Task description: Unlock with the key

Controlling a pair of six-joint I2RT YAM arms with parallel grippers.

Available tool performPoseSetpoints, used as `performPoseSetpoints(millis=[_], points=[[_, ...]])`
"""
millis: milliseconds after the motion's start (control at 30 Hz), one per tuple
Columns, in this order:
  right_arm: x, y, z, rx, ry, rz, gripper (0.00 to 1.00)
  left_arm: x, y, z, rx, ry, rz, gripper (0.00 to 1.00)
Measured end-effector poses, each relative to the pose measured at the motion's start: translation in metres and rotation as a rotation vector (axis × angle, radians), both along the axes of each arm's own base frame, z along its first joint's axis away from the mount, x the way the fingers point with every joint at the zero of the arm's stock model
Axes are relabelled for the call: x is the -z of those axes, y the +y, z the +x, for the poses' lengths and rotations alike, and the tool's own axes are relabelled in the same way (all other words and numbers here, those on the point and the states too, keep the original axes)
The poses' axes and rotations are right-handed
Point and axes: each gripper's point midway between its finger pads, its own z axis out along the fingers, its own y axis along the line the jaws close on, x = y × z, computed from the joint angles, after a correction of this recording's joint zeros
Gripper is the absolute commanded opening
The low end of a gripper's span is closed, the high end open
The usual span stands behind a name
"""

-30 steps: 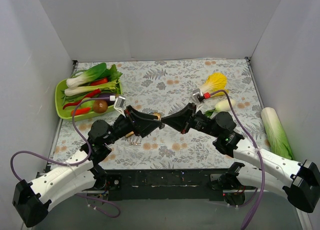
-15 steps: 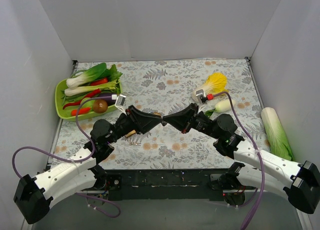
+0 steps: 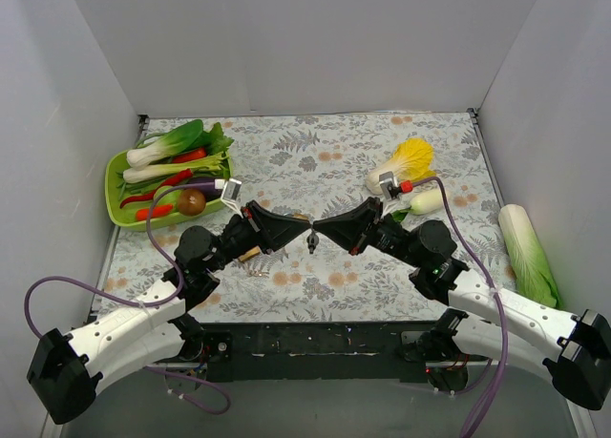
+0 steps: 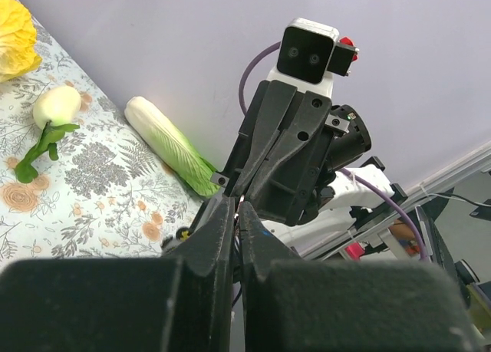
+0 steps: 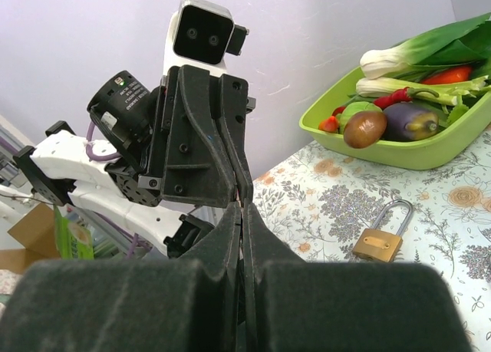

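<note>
In the top view my left gripper [image 3: 306, 233] and right gripper [image 3: 317, 233] meet tip to tip above the middle of the flowered cloth. Both are shut. A tiny dark piece, the key [image 3: 311, 242], hangs just under the point where the tips meet. Each wrist view shows its own fingers pressed together, the left gripper [image 4: 235, 205] and the right gripper [image 5: 242, 206], facing the other gripper nose to nose. Only a small glint shows between them. A brass padlock [image 5: 379, 240] lies flat on the cloth beneath the left arm, also seen from above as the padlock [image 3: 250, 254].
A green tray [image 3: 113, 198] of vegetables stands at the left. A yellow cabbage [image 3: 410, 156], a white turnip [image 3: 427, 201] and a long napa cabbage [image 3: 526, 252] lie on the right. A small metal bit [image 3: 258, 271] lies near the padlock. White walls close in three sides.
My left gripper has stayed at the right gripper's tip and shut there. The right gripper stayed shut and shifted slightly.
</note>
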Motion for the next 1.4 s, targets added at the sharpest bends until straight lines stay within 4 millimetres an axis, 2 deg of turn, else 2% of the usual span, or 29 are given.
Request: performPoseSetpoints(millis=[133,200,233,300,333,433,633,767,967,1100,1200,1333,1400], points=[[0.003,0.001,-0.001,-0.012,0.003,-0.01,0.04,0.002,0.0,0.0,-0.004,-0.002,0.009,0.0],[0.006,0.002,-0.003,-0.024,0.009,-0.022,0.14,0.005,0.001,-0.001,-0.004,-0.003,0.026,0.0],[0.008,0.003,-0.004,-0.029,0.012,-0.031,0.29,0.008,0.001,-0.001,-0.003,-0.003,0.041,0.0],[0.015,0.003,-0.005,-0.043,0.026,-0.056,0.43,0.013,0.0,-0.002,0.003,-0.005,0.082,0.0],[0.019,0.004,-0.006,-0.052,0.032,-0.07,0.55,0.015,-0.001,-0.003,0.008,-0.007,0.108,0.0],[0.026,0.005,-0.012,-0.084,0.04,-0.099,0.64,0.017,-0.003,-0.006,0.033,-0.013,0.178,0.0],[0.03,0.006,-0.03,-0.181,0.009,-0.124,0.66,0.011,-0.008,-0.017,0.116,-0.054,0.291,0.0],[0.031,0.006,-0.042,-0.246,-0.012,-0.135,0.66,0.019,-0.011,-0.024,0.178,-0.058,0.359,0.0],[0.033,0.003,-0.048,-0.264,-0.038,-0.161,0.65,0.036,-0.01,-0.036,0.262,-0.055,0.443,0.0],[0.032,0.004,-0.045,-0.256,-0.045,-0.201,0.62,0.04,-0.007,-0.038,0.269,-0.061,0.474,0.0],[0.034,0.003,-0.043,-0.248,-0.044,-0.238,0.56,0.04,-0.006,-0.038,0.267,-0.067,0.486,0.0],[0.041,0.004,-0.043,-0.257,-0.031,-0.276,0.4,0.041,-0.005,-0.037,0.262,-0.07,0.496,0.0],[0.048,0.006,-0.042,-0.267,-0.014,-0.3,0.38,0.042,-0.005,-0.036,0.257,-0.07,0.5,0.0]])
